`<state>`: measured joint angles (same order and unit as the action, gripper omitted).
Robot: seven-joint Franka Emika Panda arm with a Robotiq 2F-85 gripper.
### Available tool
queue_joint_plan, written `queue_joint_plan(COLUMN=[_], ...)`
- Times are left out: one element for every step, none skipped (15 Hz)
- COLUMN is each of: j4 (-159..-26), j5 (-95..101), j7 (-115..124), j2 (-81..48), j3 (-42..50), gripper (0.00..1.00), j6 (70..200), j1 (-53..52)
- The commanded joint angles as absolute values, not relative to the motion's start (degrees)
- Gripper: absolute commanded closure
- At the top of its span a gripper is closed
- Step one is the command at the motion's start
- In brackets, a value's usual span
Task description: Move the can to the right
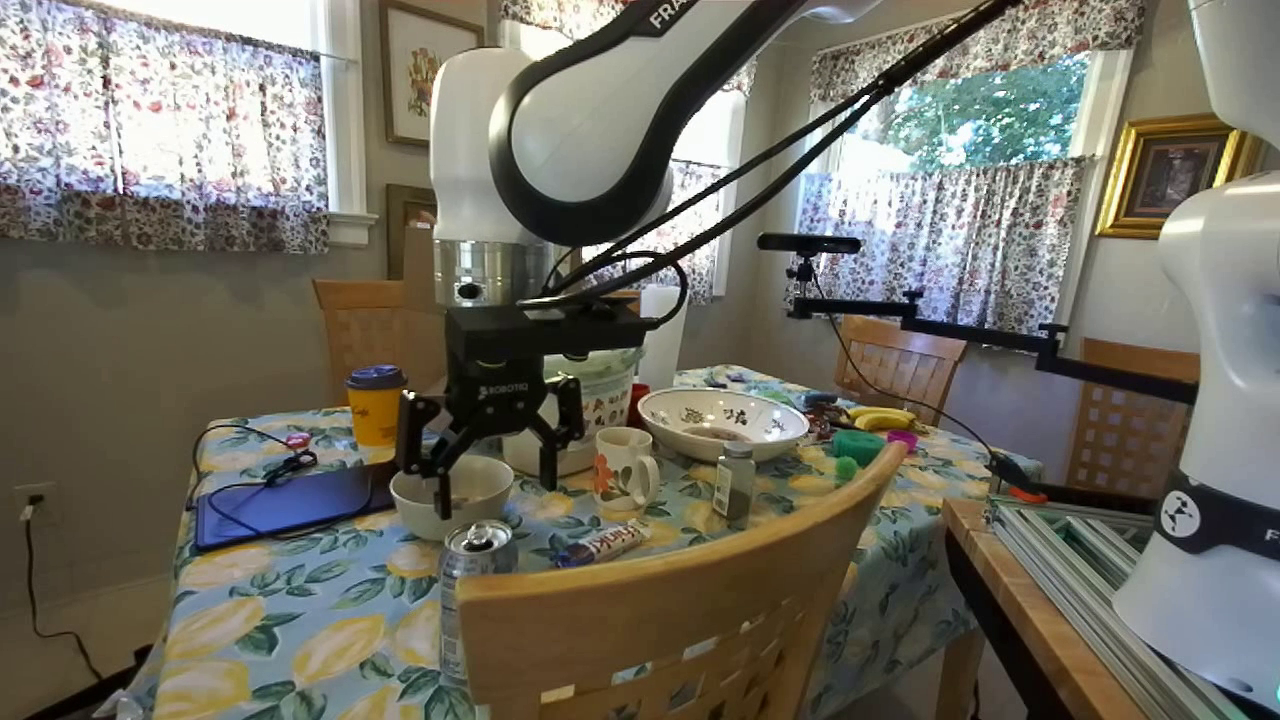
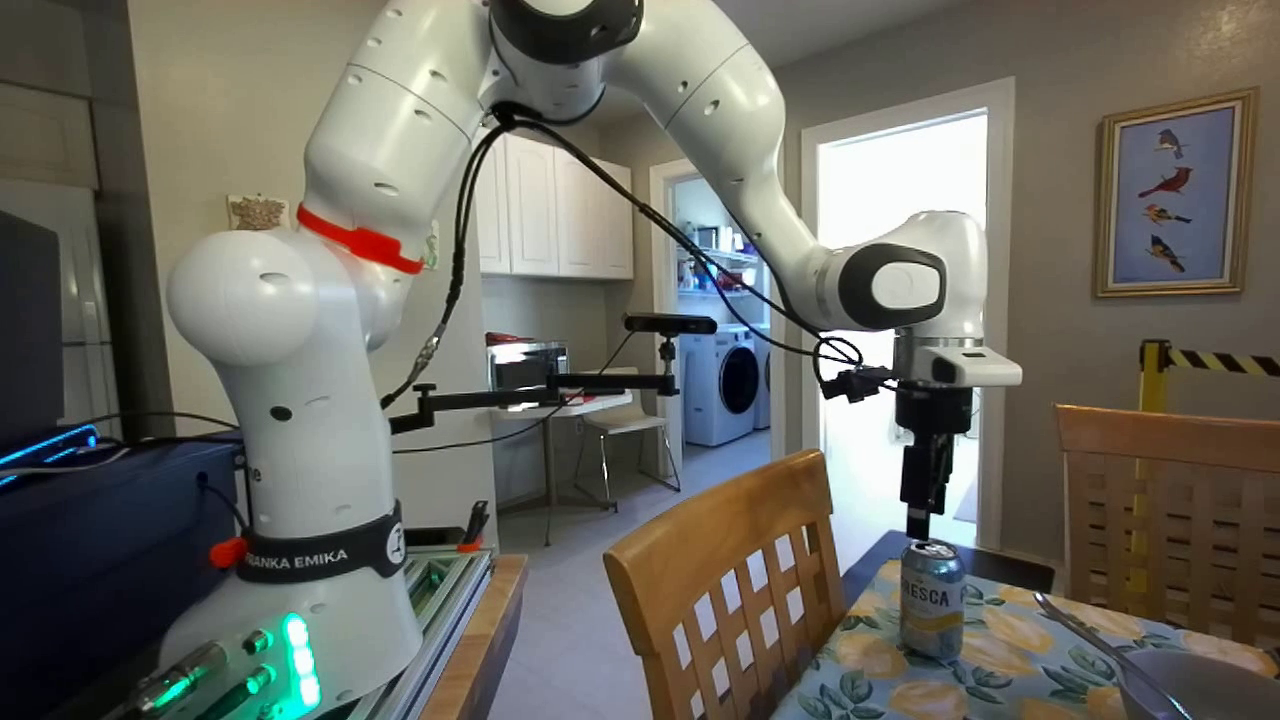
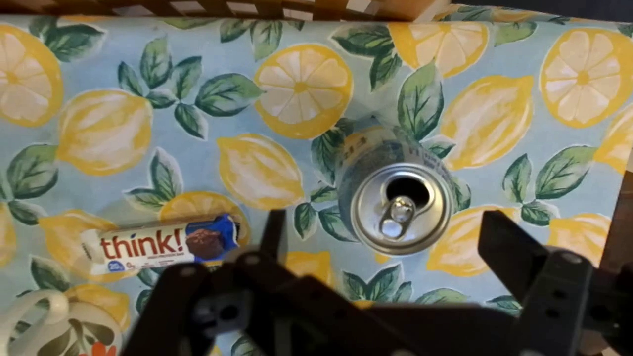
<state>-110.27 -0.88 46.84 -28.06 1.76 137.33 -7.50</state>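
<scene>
Reference point: the can (image 3: pixel 405 212), opened, upright on the lemon-print tablecloth (image 3: pixel 198 143). The gripper (image 1: pixel 495 499) hangs just above the can, fingers apart, one to either side of the lid in the wrist view; nothing is held. Step judged in hand: lining up the grasp. Best done by centring the gap over the can, descending straight so neither tip catches the rim, and closing gently, as the thin wall may dent; contents cannot be seen, so a level carry is advised. Room: cloth shows between the can and the snack bar (image 3: pixel 163 242); the bowl (image 1: pixel 470 510) and the chair back (image 2: pixel 720 530) stand near the can. On the can's side away from the bar runs a table edge (image 3: pixel 610 212). Whose right is meant is unclear: the robot's own appears barward of the can, the wrist view's edgeward.
</scene>
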Motion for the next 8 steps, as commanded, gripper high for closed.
queue_joint_plan(j4=[-108.65,-108.66,-108.58,-108.53,-108.41,-108.36,-108.18,-108.12], j5=[-2.23,-2.24,-2.44,-2.86,-3.09,-3.48,-3.83,-4.0], j7=[46.56,46.65,46.61,46.41,46.4,46.38,46.41,46.56], j2=[-30.0,-30.15,-30.35,-30.5,-30.69,-30.83,-31.05,-31.17], j3=[2.42,2.53,2.44,2.21,2.09,1.96,1.85,1.84], gripper=[0.0,0.0,0.0,0.0,0.0,0.0,0.0,0.0], j6=[137.95,137.98,138.05,138.1,138.16,138.24,138.34,138.61], j1=[-7.45,-7.51,-7.51,-7.39,-7.44,-7.43,-7.5,-7.56])
